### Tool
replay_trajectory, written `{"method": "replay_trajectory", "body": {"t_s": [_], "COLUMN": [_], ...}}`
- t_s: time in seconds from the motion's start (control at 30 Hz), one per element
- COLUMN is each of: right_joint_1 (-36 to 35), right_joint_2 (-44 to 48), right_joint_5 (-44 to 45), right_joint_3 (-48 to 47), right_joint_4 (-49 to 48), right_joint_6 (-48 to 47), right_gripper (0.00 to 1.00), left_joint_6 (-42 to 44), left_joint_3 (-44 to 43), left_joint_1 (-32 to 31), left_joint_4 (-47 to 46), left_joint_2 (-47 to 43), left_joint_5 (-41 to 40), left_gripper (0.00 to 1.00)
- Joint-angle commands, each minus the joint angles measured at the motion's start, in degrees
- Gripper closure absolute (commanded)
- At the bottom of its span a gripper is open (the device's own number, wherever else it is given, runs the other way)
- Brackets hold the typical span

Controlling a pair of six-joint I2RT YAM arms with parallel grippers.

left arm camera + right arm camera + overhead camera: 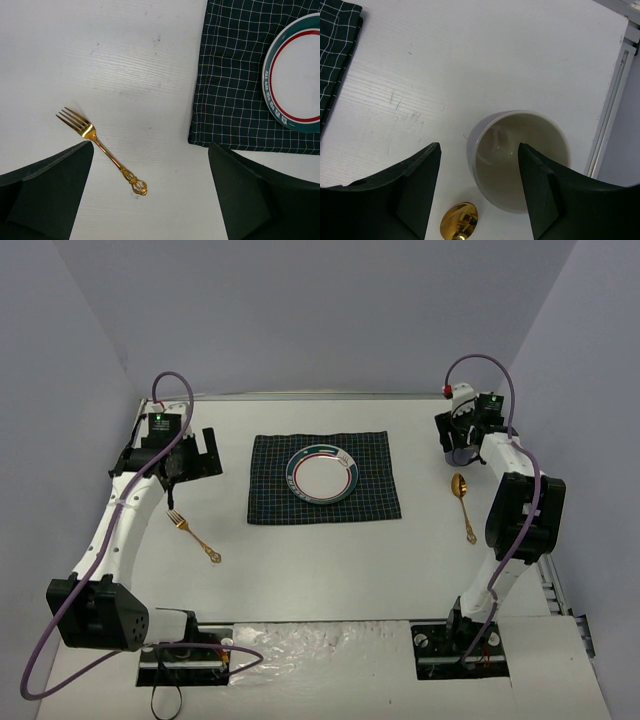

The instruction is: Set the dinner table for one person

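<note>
The white dinner table (320, 570) holds a dark checked cloth (322, 478) with a green-and-red-rimmed plate (321, 474) on it. A gold fork (195, 537) lies at the left and a gold spoon (462, 505) at the right. My left gripper (195, 455) is open and empty, above bare table between the fork (100, 150) and the cloth (235, 75). My right gripper (455, 440) is open above a white cup (520, 160). The cup stands on the table with only its left rim between the fingers and the right finger over its mouth, with the spoon's bowl (459, 227) beside it.
The table's metal edging (615, 100) runs close to the cup on the right. Grey walls enclose the table at the back and both sides. The plate (295, 75) shows at the right of the left wrist view.
</note>
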State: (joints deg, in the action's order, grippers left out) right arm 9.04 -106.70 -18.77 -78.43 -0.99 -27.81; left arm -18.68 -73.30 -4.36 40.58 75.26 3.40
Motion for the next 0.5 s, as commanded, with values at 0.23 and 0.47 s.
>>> {"method": "replay_trajectory", "body": {"t_s": [0.23,0.47], "right_joint_1": [0.28,0.35], "right_joint_2": [-0.54,-1.16], "right_joint_5": [-2.36,-2.05], "right_joint_3": [-0.32,-0.40], "right_joint_4": [-2.14,-1.26], "right_joint_6": [-2.66,-3.58], "right_gripper": [0.55,0.61], "left_joint_6": [0.41,0.50], "left_joint_3": [-1.50,-1.41], "left_joint_1": [0.49,0.49], "left_joint_4": [-1.29,-1.29], "left_joint_2": [0.13,0.16], "left_joint_5": [0.38,0.49], "left_gripper": [0.03,0.03]}}
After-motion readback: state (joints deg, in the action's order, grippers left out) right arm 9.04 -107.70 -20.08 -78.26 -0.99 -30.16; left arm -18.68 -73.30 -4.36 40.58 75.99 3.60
